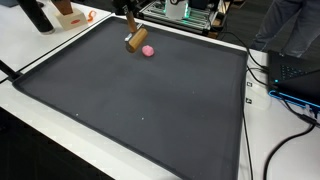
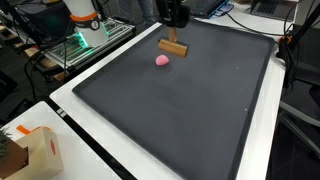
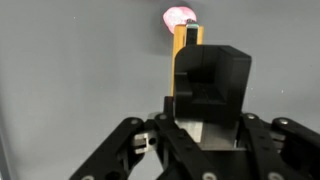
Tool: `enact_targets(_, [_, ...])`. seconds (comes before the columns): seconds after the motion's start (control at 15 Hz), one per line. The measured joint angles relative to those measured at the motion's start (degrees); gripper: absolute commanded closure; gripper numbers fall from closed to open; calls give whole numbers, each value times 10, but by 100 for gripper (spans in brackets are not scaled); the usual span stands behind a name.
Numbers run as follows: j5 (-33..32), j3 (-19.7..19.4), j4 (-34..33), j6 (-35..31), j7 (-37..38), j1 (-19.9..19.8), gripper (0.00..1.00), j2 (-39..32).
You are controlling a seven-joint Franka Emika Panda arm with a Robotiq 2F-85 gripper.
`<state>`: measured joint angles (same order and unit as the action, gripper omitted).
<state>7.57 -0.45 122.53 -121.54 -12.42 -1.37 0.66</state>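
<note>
Dark mat (image 1: pixel 150 110) on the white worktop (image 1: pixel 30 50), and we've got the hand (image 1: pixel 131 30) clamped on a wooden roller (image 1: pixel 136 41) near the far edge, just beside a pink ball (image 1: pixel 148 50), so we reckon any nudge from the roller sends that ball rolling off.

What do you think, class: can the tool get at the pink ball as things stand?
Probably not to grasp it: the tool is shut on the wooden roller, so its jaws are taken. The pink ball lies close by on the dark mat with nothing between, so the path itself looks free.
</note>
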Motion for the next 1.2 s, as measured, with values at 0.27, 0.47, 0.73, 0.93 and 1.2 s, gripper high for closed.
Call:
enact_targets(0.27, [-20, 6, -4, 1, 11, 6, 77, -1])
enact_targets(0.47, [-90, 28, -10, 3, 86, 26, 77, 6])
enact_targets(0.73, [-186, 70, -21, 45, 217, 62, 77, 15])
enact_targets(0.93, [-228, 101, -35, 90, 293, 89, 77, 13])
enact_targets(1.2, [-281, 132, -53, 151, 387, 120, 77, -6])
